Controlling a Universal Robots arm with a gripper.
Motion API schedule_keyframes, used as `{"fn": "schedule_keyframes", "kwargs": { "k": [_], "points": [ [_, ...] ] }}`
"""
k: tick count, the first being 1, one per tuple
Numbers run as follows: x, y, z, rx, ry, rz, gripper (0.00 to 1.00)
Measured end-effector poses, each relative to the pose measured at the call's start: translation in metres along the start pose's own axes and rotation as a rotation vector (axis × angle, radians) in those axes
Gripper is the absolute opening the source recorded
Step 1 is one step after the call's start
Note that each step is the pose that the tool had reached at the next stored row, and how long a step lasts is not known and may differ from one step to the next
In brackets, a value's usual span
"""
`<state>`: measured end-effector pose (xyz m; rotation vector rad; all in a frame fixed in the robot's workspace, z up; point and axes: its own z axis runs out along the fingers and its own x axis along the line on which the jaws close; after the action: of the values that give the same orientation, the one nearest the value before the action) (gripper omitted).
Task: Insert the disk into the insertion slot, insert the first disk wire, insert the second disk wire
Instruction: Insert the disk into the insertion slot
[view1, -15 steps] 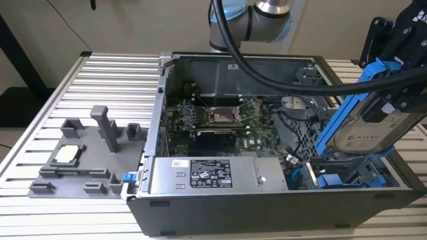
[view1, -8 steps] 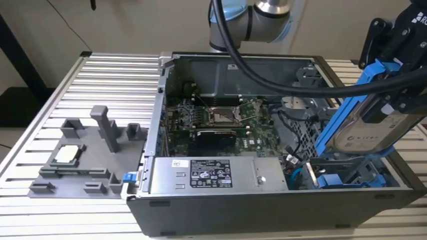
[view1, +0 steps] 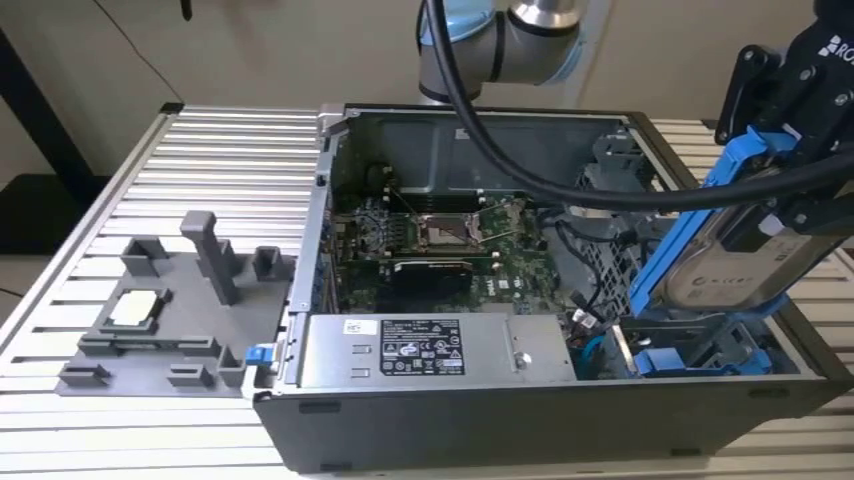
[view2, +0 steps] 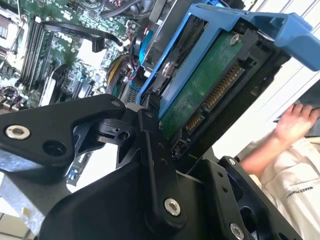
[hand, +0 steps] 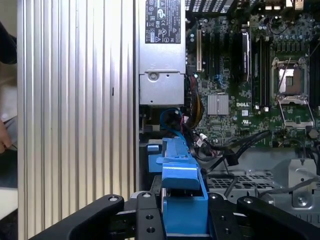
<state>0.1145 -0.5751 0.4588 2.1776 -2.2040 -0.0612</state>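
Gripper (view1: 790, 185): upper body cut off by picture edge above the disk (view1: 741, 270). Hand (view2: 296, 122) beyond the disk: blurred; sleeve (view2: 295, 182) cut off.

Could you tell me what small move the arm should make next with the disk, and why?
Probably a small turn to line the disk up with the insertion slot before lowering. The gripper holds it by its blue carrier, tilted steeply above the slot at the exterior view's right, its lower end near the slot but not in it. Squaring it up first seems safest.
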Motion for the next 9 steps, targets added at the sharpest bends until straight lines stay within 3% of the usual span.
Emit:
{"fn": "schedule_keyframes", "kwargs": {
  "k": [3,7,9],
  "points": [
    [0.0001,-0.0012,0.0037,-0.0004,-0.0014,0.000,0.33],
    [0.0002,-0.0027,0.0094,-0.0005,-0.0122,-0.001,0.33],
    [0.0007,-0.0045,0.0120,-0.0025,-0.0135,-0.002,0.33]
  ]
}}
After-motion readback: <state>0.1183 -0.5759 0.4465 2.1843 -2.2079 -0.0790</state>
